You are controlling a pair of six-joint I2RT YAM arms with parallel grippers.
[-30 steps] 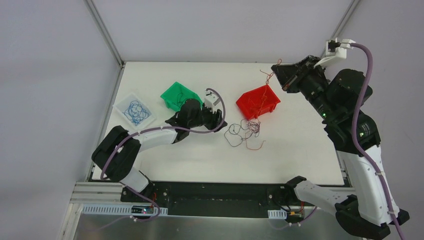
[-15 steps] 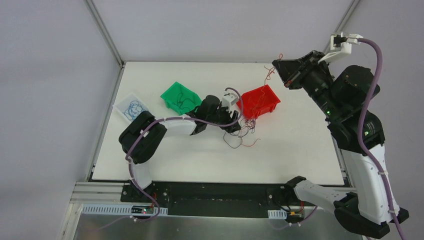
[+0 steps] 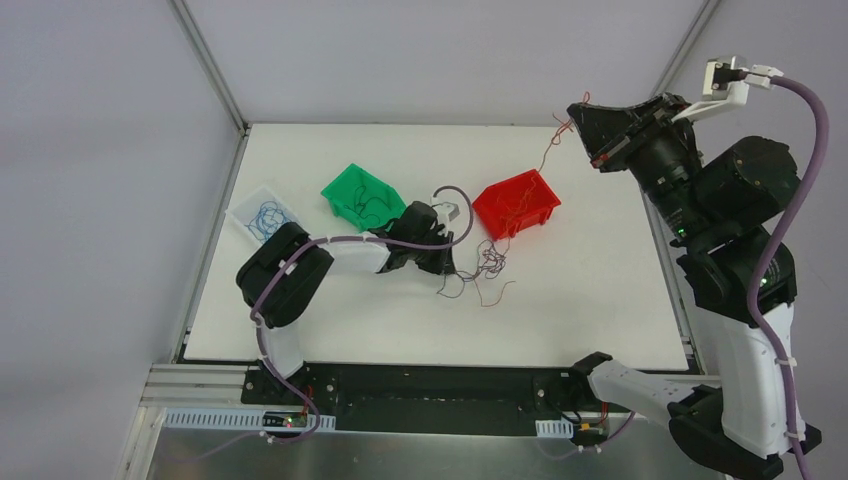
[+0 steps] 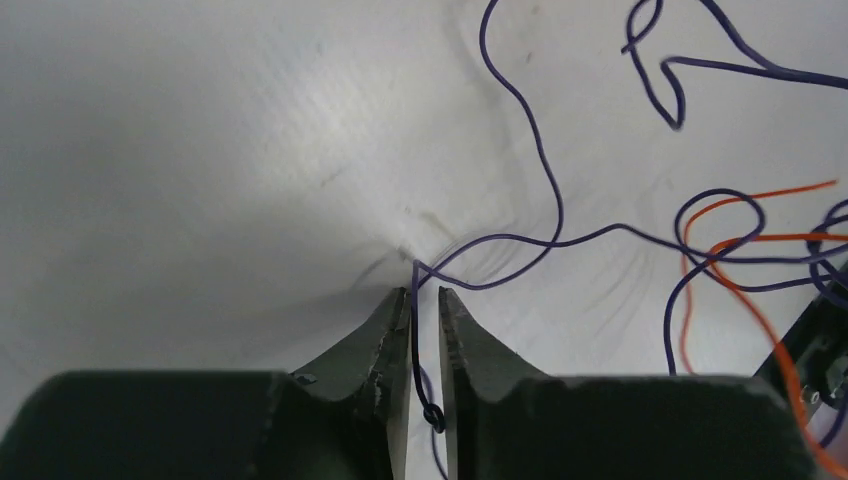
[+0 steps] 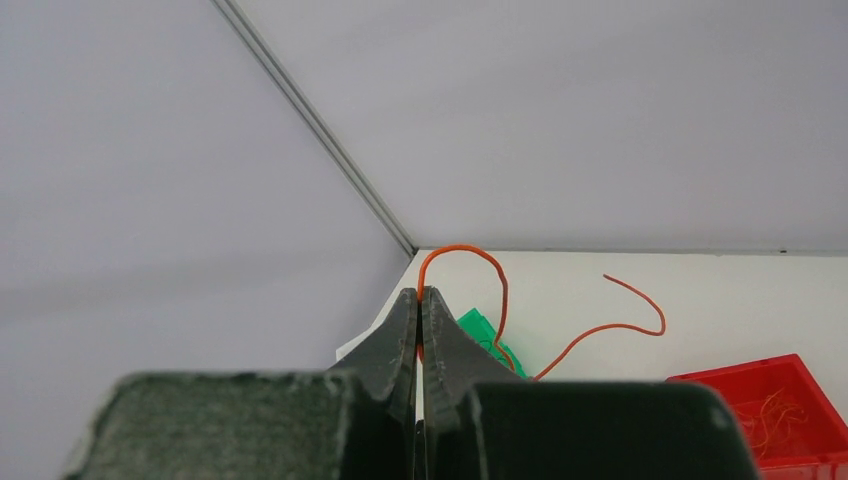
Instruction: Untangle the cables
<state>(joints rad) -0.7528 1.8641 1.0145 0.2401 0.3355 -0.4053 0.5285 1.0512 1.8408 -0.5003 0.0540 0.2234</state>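
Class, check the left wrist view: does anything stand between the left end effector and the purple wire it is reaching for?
Nothing visible does. The purple wire runs into the narrow gap between the left end effector's fingers, over bare table; the orange wire lies off to the right.
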